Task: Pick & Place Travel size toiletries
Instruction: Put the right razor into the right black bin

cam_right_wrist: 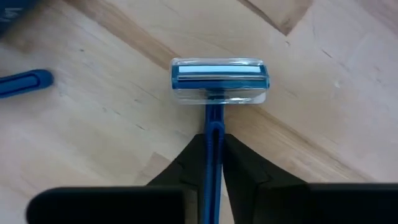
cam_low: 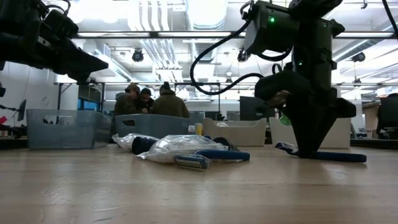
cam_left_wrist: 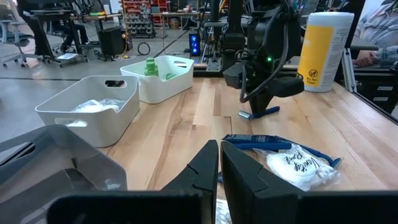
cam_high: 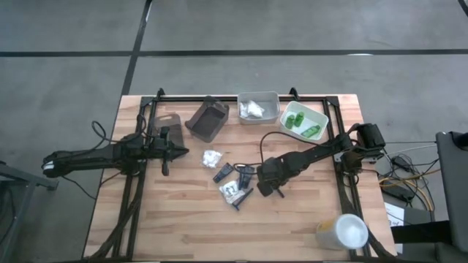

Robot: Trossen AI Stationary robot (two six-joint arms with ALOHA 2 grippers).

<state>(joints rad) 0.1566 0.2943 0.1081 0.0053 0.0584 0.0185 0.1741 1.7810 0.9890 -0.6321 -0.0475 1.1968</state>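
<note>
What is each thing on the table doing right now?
right gripper: shut on the blue razor's handle, down at the table.
blue razor: flat on the wood, clear cap on its head.
left gripper: shut, empty, above the table.
white tray: holds green bottles.
grey tray: holds white packets.
brown tray: looks empty.
white and yellow canister: upright near the table's edge.

This is a robotics lab or workshop. Behind the wooden table people sit huddled under long ceiling strip lights, and shelves of parts, office chairs and cabled equipment stand on the concrete floor.
</note>
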